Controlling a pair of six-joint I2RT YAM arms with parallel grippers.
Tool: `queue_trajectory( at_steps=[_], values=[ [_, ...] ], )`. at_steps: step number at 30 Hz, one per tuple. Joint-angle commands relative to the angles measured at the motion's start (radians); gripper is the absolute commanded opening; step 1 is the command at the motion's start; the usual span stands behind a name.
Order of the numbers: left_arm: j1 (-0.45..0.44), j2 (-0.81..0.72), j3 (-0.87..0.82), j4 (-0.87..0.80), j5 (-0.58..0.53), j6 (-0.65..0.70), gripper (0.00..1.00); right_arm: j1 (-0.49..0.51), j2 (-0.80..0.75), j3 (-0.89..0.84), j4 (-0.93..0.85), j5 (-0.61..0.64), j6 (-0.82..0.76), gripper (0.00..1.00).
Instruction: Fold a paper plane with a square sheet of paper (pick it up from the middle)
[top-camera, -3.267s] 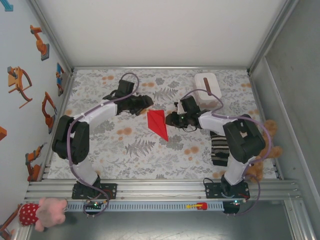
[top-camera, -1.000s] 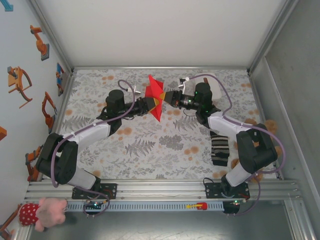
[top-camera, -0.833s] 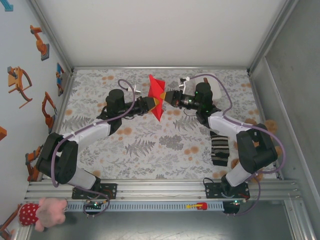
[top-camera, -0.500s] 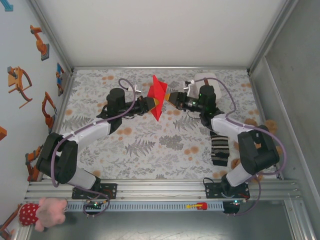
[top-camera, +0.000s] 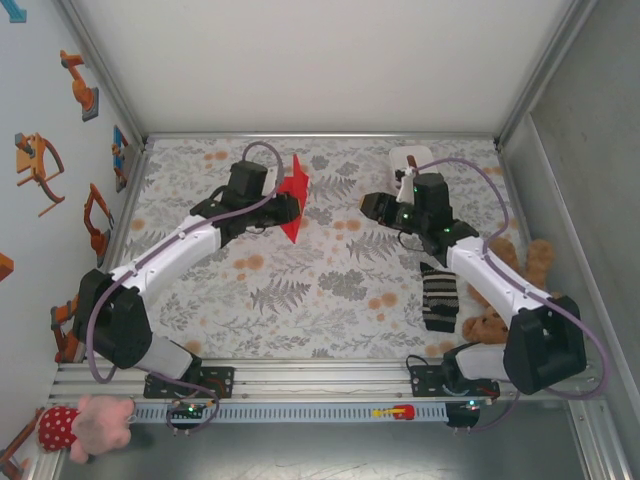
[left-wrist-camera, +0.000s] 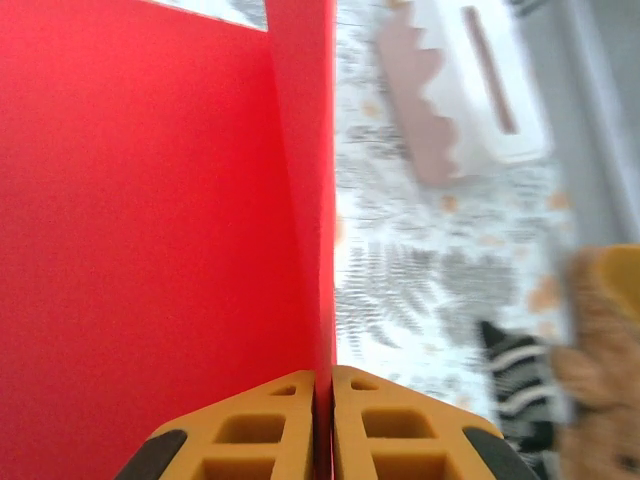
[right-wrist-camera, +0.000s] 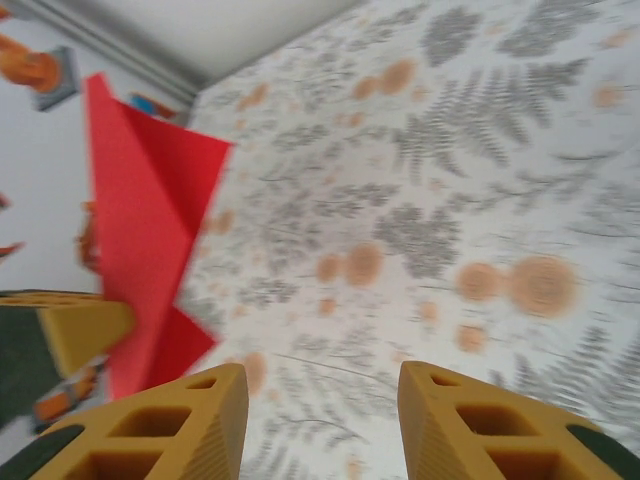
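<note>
The red square sheet of paper (top-camera: 295, 190), only partly folded, hangs above the floral table near the back centre. My left gripper (top-camera: 284, 208) is shut on its middle. In the left wrist view the paper (left-wrist-camera: 150, 220) stands edge-on and is pinched between the yellow fingertips of the left gripper (left-wrist-camera: 323, 420). My right gripper (top-camera: 366, 205) is open and stands apart to the right of the paper. The right wrist view has the right gripper (right-wrist-camera: 320, 420) with nothing between its fingers and the paper (right-wrist-camera: 140, 220) off to the left.
A white box (top-camera: 412, 160) with a dark slot sits at the back right, partly behind the right arm. A striped sock (top-camera: 438, 297) and a brown teddy bear (top-camera: 540, 258) lie at the right side. Metal frame walls edge the table.
My right gripper has opened, let go of the paper and drawn back to the right. The left arm has carried the paper slightly left and turned it more edge-on.
</note>
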Motion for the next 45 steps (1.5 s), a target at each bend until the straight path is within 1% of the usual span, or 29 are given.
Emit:
queue_trajectory(
  at_steps=[1,3,5,10,16,20,24,27,31,35,39,45],
  values=[
    [-0.028,0.045,0.082,-0.318,-0.370,0.153,0.12,-0.002,-0.020,0.031,-0.172,0.176,-0.102,0.42],
    [-0.046,0.079,0.119,-0.386,-0.519,0.166,0.12,-0.003,-0.015,0.031,-0.183,0.198,-0.099,0.41],
    [-0.066,0.118,0.154,-0.452,-0.644,0.170,0.12,-0.003,-0.012,0.024,-0.184,0.212,-0.091,0.41],
    [-0.100,0.259,0.239,-0.579,-0.869,0.145,0.12,-0.003,-0.011,0.012,-0.186,0.249,-0.066,0.40],
    [-0.154,0.474,0.355,-0.690,-1.019,0.104,0.12,-0.003,-0.008,0.004,-0.198,0.273,-0.049,0.39],
    [-0.196,0.621,0.445,-0.745,-1.069,0.090,0.12,-0.003,-0.004,-0.003,-0.202,0.274,-0.043,0.38],
    [-0.225,0.712,0.502,-0.753,-1.056,0.077,0.13,-0.002,0.001,-0.009,-0.203,0.273,-0.037,0.38],
    [-0.237,0.762,0.533,-0.747,-1.019,0.068,0.15,-0.004,0.006,-0.012,-0.203,0.274,-0.034,0.38],
    [-0.250,0.796,0.540,-0.710,-0.952,0.083,0.19,-0.004,0.008,-0.016,-0.203,0.275,-0.030,0.37],
    [-0.251,0.806,0.538,-0.683,-0.883,0.087,0.23,-0.004,0.014,-0.018,-0.203,0.269,-0.023,0.37],
    [-0.253,0.800,0.533,-0.663,-0.821,0.075,0.24,-0.005,0.020,-0.021,-0.202,0.266,-0.014,0.36],
    [-0.256,0.747,0.519,-0.620,-0.693,0.029,0.30,-0.004,0.021,-0.027,-0.194,0.264,0.000,0.36]
  ],
)
